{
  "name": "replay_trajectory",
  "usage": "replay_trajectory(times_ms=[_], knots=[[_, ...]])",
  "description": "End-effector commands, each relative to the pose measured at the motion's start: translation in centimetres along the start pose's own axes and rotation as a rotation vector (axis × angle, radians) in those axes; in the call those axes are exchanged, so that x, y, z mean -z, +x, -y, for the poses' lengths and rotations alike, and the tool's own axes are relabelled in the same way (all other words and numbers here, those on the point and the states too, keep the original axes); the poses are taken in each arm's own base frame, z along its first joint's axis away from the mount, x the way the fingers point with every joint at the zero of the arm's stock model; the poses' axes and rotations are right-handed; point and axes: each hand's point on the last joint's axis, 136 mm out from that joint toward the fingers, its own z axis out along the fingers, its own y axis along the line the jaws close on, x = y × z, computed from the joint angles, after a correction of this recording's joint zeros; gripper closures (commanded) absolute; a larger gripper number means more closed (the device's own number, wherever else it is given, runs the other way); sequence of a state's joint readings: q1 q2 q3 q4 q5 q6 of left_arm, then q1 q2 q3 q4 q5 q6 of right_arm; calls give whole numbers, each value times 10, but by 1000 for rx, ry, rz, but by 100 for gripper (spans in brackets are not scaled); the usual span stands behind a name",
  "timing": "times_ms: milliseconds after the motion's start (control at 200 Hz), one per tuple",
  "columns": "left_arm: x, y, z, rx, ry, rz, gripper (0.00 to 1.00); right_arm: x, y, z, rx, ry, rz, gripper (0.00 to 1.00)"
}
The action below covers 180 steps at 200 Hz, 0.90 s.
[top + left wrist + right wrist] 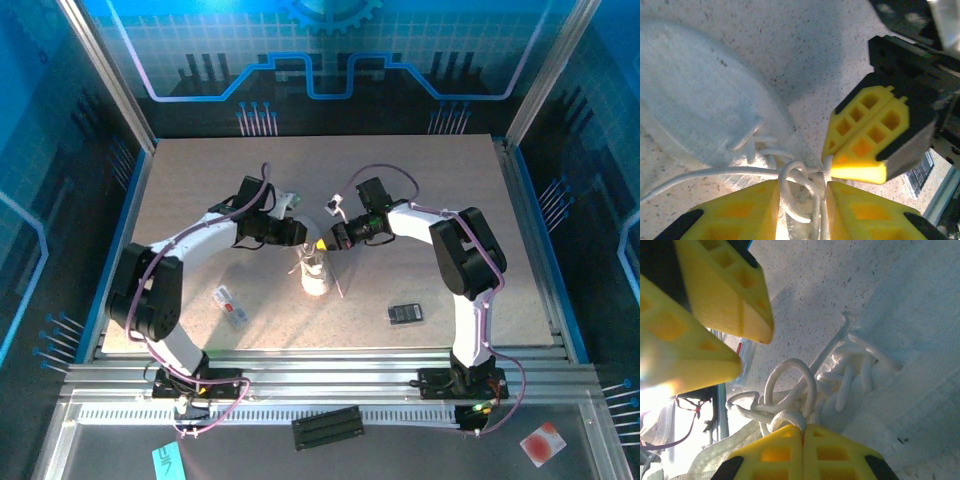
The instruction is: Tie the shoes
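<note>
One sneaker (314, 277) sits mid-tabletop (430, 200). At its 11 o'clock the left gripper (803, 185) is released, jaws parted astride the laces (715, 172), probably to regrasp. At 1 o'clock the right gripper (803, 429) clenches them, tensioning the loose knot (785, 405).

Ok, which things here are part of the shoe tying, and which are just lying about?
In the job: sneaker; its laces; left tool, laces between its fingers; right tool, pinching the laces.
Lying about: flat black rectangle; white tag; black strip; red-and-white card.
</note>
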<state>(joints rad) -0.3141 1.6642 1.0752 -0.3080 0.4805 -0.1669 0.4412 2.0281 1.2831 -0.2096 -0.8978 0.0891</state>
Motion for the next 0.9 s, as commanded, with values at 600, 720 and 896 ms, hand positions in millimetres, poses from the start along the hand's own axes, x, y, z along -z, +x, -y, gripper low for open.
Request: replay_trajectory(times_ms=[600, 720, 896], knots=[[-13, 17, 3, 56, 37, -52, 84, 12, -8, -23, 37, 14, -19, 100], [-11, 15, 9, 18, 47, -41, 94, 14, -8, -28, 39, 7, -22, 100], [-7, 10, 25, -85, 74, -11, 100, 13, -7, -32, 34, -2, -36, 100]])
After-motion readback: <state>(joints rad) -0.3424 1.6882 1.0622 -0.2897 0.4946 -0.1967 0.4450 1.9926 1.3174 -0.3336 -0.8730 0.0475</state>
